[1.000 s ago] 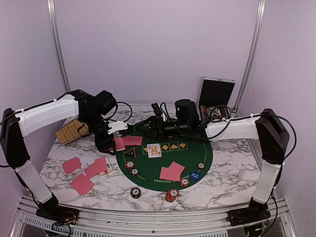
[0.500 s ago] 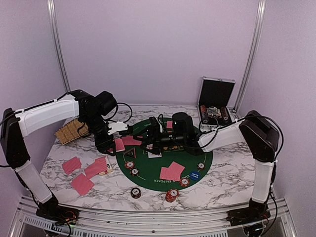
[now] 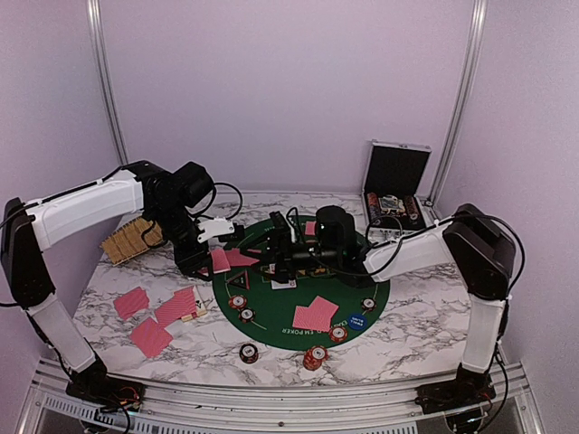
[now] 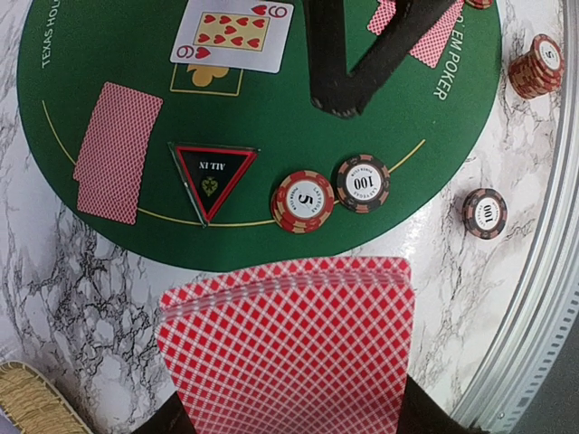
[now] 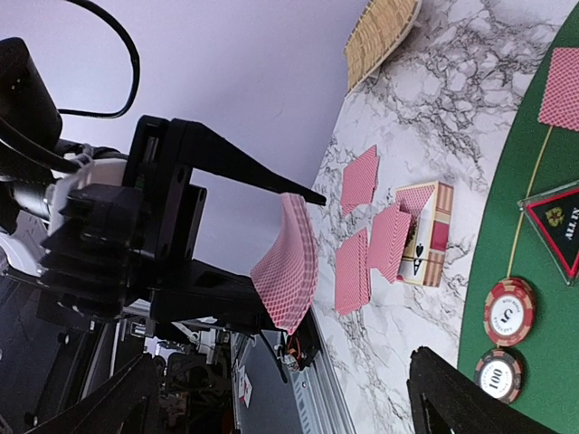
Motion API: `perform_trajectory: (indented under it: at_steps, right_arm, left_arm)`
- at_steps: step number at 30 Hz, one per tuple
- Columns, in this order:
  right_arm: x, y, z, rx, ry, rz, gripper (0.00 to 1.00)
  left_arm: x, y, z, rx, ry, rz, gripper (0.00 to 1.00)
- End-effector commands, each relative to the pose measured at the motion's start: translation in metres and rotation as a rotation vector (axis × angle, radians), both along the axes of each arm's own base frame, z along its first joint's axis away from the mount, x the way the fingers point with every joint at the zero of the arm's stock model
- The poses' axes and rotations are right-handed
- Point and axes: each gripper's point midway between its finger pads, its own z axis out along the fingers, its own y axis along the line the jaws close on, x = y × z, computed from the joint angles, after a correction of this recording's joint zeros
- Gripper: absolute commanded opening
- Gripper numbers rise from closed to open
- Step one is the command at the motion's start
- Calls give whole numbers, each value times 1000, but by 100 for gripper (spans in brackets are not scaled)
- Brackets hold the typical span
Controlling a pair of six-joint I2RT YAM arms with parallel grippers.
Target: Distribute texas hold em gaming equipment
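Opposite the left claw (image 3: 211,257), which pinches the card deck (image 4: 289,344), the right claw (image 3: 278,250) hangs spread; dealing next likely needs one card drawn off.

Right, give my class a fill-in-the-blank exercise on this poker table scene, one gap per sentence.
The stack of cards in the left gripper has ____ backs. The face-up card on the green mat is the nine of ____. The black triangular marker reads ALL ____. The jaws of the right gripper stand ____.
Missing words: red; hearts; IN; open.
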Motion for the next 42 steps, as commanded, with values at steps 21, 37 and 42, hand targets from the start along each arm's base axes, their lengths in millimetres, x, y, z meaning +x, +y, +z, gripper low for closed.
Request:
perform_trajectory:
  at_steps: [21,37,42]
  right_arm:
    - [3,80,-22,55,73,74,89]
    - [0,100,-28,74,136,123,84]
    - [2,101,-33,60,157,121,81]
  left_arm:
    - [-4,-5,8,-21,4,-12,60]
    - [-4,-7,-1,-9,24,-11,60]
    - [-4,-7,0,-10,23,-10,60]
